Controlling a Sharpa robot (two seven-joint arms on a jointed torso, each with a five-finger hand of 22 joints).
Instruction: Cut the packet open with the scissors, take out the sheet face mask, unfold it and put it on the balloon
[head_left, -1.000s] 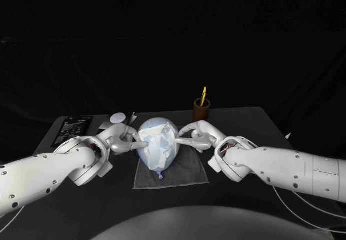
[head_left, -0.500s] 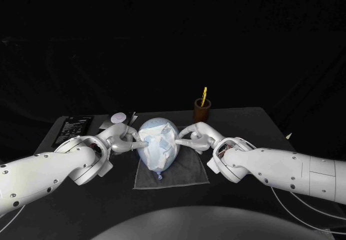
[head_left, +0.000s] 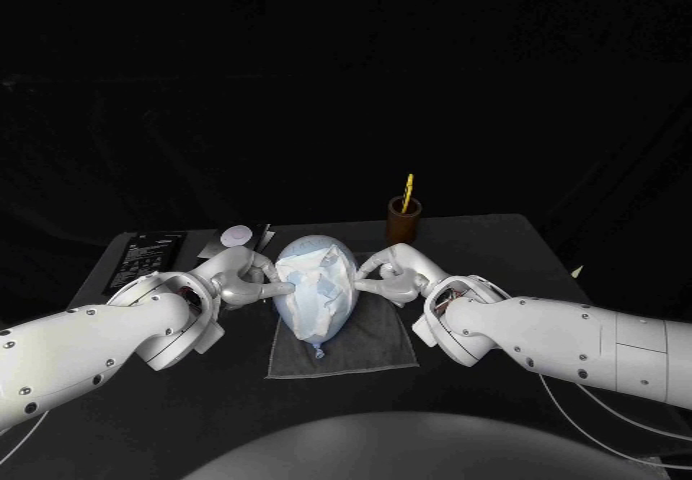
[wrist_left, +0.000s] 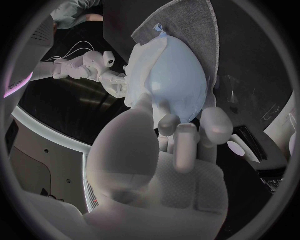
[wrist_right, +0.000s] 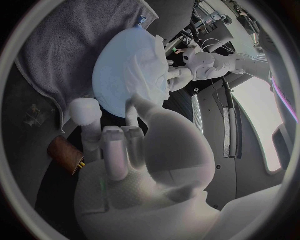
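Beside the balloon (head_left: 307, 248) — left hand (head_left: 242, 279), right hand (head_left: 397, 272) pinch mask (head_left: 320, 285).

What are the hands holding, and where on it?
Left hand and right hand have fingers on the sheet mask at opposite sides of the balloon; pinching its edges or just pressing cannot be told.

Dim, black surroundings; balloon (head_left: 307, 250) brightly lit; wrist views bend at rims

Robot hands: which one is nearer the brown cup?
The right robot hand, on the side of the balloon where the brown cup stands; the left robot hand is across the balloon from it.
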